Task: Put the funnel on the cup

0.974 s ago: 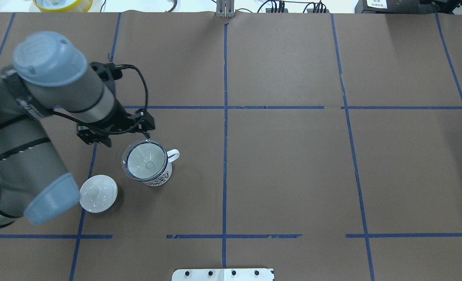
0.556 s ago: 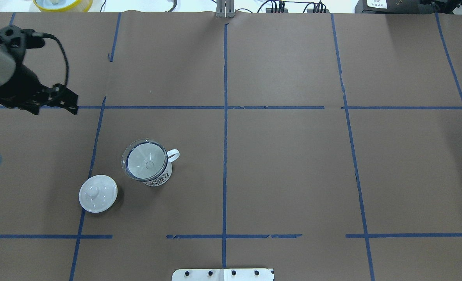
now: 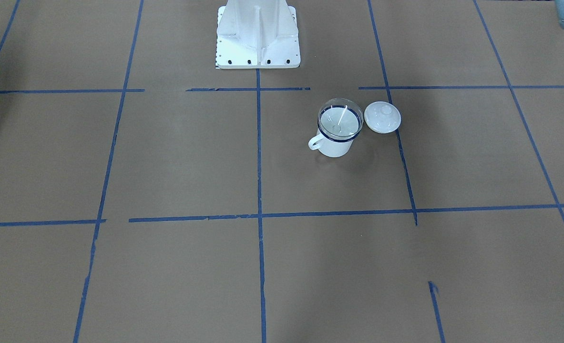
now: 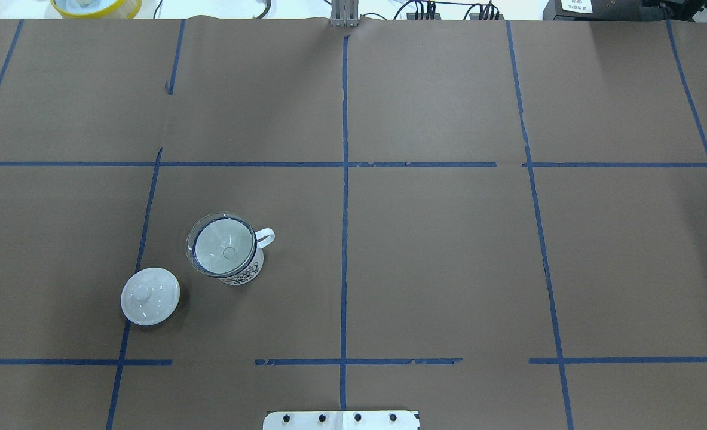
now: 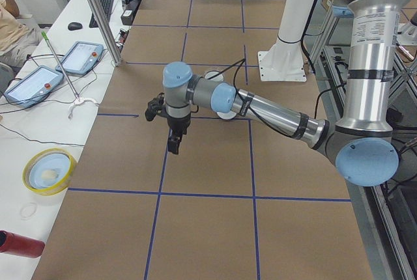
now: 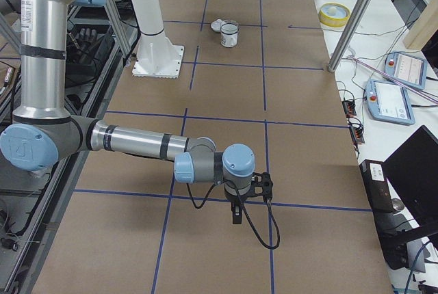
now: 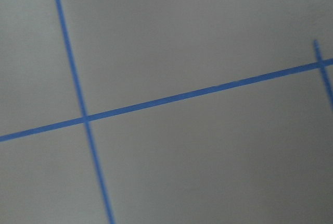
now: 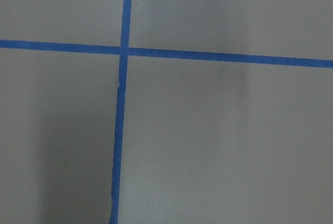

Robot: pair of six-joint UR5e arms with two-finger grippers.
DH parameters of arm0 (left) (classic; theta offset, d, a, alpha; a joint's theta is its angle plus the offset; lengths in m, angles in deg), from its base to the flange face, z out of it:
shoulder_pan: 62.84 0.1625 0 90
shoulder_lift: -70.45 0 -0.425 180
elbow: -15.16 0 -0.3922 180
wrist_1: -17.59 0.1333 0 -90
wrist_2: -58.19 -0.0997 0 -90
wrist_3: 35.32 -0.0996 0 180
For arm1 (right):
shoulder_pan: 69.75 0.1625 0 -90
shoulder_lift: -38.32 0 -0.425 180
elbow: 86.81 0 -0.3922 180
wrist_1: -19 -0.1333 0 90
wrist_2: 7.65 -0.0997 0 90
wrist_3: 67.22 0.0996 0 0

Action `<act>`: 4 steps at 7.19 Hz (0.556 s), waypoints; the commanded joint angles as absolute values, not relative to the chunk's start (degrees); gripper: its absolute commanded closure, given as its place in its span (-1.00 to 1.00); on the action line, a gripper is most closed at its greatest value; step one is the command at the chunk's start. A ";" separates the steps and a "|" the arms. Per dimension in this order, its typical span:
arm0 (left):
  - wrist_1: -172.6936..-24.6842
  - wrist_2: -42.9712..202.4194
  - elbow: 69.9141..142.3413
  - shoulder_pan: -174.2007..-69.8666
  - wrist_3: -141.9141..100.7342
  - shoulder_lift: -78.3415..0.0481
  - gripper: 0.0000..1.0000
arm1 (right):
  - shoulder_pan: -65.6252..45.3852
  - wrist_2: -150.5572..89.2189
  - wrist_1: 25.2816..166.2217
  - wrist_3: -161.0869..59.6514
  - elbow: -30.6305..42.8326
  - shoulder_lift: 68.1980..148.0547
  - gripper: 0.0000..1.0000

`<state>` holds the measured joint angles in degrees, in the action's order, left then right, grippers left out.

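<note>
The funnel sits on the cup. The lid lies on the table, left of the cup.

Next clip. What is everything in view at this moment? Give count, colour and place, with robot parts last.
funnel: one, clear, seated in the cup's mouth.
cup: one, white with a dark blue rim, upright on the robot's left half of the table.
lid: one, white, knobbed, on the table beside the cup, apart from it.
table: one, brown paper with a blue tape grid.
dish: one, yellow, on the side bench.
can: one, red, on the side bench.
pendants: two, grey, on the side bench.
person: one, partly in view at the bench.
pedestal: one, white, robot base.
left gripper: black, over bare table, far from the cup.
right gripper: black, over bare table at the opposite end.
</note>
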<state>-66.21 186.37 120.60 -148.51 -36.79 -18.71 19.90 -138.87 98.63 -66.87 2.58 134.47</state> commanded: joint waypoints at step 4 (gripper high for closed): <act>-69.42 187.57 112.10 -157.49 -47.18 -13.75 -1.00 | 19.90 -138.87 98.63 -66.87 2.58 134.47 -1.00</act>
<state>-68.93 187.55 112.24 -156.83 -46.89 -13.89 19.90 -138.87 98.63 -66.87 2.58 134.47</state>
